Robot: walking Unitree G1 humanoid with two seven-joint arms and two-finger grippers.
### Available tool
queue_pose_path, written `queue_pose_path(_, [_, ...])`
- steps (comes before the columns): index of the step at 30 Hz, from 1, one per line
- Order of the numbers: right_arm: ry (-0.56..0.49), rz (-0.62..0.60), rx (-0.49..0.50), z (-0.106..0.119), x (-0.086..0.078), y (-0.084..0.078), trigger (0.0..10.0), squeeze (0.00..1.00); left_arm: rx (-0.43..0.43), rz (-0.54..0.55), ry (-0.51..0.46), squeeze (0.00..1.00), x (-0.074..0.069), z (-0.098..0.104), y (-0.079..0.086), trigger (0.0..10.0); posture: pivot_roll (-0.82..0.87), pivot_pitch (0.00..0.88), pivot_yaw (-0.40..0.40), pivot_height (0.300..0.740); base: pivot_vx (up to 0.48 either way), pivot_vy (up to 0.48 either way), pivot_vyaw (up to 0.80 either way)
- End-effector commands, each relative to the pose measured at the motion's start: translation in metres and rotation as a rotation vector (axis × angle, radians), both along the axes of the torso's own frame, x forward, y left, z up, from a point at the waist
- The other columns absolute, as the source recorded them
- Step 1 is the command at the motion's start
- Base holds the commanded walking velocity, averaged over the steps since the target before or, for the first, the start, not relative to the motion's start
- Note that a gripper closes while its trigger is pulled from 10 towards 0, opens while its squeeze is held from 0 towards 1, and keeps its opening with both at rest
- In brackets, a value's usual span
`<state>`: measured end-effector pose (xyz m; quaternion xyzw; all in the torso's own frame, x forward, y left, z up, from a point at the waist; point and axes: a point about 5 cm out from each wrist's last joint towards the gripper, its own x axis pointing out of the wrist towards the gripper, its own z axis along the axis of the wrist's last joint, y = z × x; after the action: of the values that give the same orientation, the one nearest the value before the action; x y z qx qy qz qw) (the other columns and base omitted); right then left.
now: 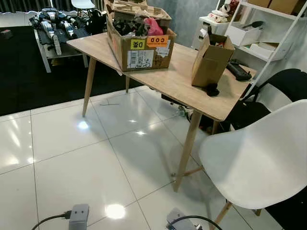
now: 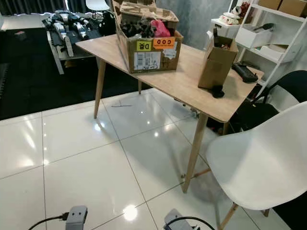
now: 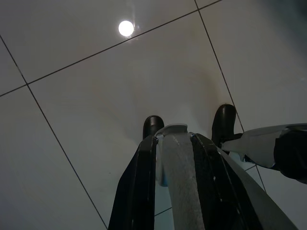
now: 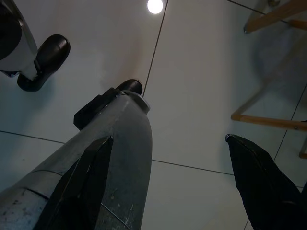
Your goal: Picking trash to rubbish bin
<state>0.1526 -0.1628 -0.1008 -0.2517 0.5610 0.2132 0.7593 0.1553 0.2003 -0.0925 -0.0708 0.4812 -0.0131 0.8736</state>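
Both arms hang low at my sides; their grey wrists point(image 1: 79, 215) point(image 1: 180, 220) sit at the bottom edge of the eye views. The left gripper point(image 3: 172, 139) points down at the white floor tiles, its black fingers point(image 3: 136, 187) a narrow gap apart, with my grey leg and black foot point(image 3: 152, 125) behind them. The right gripper point(image 4: 168, 139) also points at the floor, fingers point(image 4: 259, 187) wide apart and holding nothing. A thin dark scrap point(image 1: 109, 104) lies on the tiles near the table's far leg. Something small and greenish point(image 1: 183, 111) lies under the table.
A wooden table point(image 1: 177, 81) stands ahead to the right, carrying an open cardboard box point(image 1: 144, 48) of clutter and a small brown box point(image 1: 211, 60). A white chair point(image 1: 259, 158) is close at my right. White shelves point(image 1: 268, 38), a low cluttered table point(image 1: 57, 28) and a black rug point(image 1: 24, 72) lie beyond.
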Motion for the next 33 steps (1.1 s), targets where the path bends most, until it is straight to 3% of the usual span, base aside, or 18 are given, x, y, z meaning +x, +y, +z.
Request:
queue_pose_path(1, [0.011,-0.025,-0.004,-0.001,-0.004,-0.005,10.0,0.00,0.006,-0.015,0.012,0.00,-0.004,-0.002,-0.001,10.0,0.15,0.032,-0.058,0.740,0.000,0.000,0.00])
queue_pose_path(9, [0.036,-0.019,-0.029,-0.004,-0.016,-0.016,10.0,0.00,-0.010,0.025,0.008,0.00,-0.008,-0.003,0.001,10.0,0.14,0.046,-0.068,0.740,0.000,0.000,0.00])
queue_pose_path(12, [0.033,-0.017,-0.044,-0.004,-0.016,-0.022,10.0,0.00,0.012,0.114,-0.015,0.00,-0.006,0.000,0.013,10.0,0.14,0.041,-0.090,0.740,0.000,0.000,0.00])
queue_pose_path(18, [0.024,-0.009,-0.056,-0.003,-0.015,-0.023,10.0,0.00,0.029,0.165,-0.029,0.00,-0.006,0.002,0.024,10.0,0.17,0.041,-0.100,0.740,0.000,0.000,0.00])
queue_pose_path(21, [0.030,-0.003,-0.064,-0.005,-0.020,-0.026,10.0,0.00,0.028,0.164,-0.025,0.00,-0.010,0.001,0.025,10.0,0.17,0.033,-0.094,0.740,0.000,0.000,0.00])
queue_pose_path(24, [0.011,-0.049,-0.054,-0.004,-0.018,-0.026,10.0,0.00,0.034,0.121,0.038,0.00,-0.027,-0.006,0.020,10.0,0.12,0.008,-0.073,0.740,0.000,0.000,0.00])
queue_pose_path(26, [0.005,-0.058,-0.051,-0.003,-0.016,-0.026,10.0,0.00,0.033,0.104,0.053,0.00,-0.030,-0.008,0.017,10.0,0.10,0.000,-0.071,0.740,0.000,0.000,0.00])
queue_pose_path(31, [-0.020,-0.098,-0.057,0.000,-0.008,-0.031,10.0,0.00,0.019,0.068,0.034,0.00,-0.016,-0.005,0.006,10.0,0.08,0.000,-0.048,0.740,0.000,0.000,0.00])
queue_pose_path(33, [-0.044,-0.114,-0.064,0.003,0.000,-0.034,10.0,0.00,0.042,-0.020,0.015,0.00,-0.002,-0.001,0.001,10.0,0.07,0.000,-0.021,0.740,0.000,0.000,0.00])
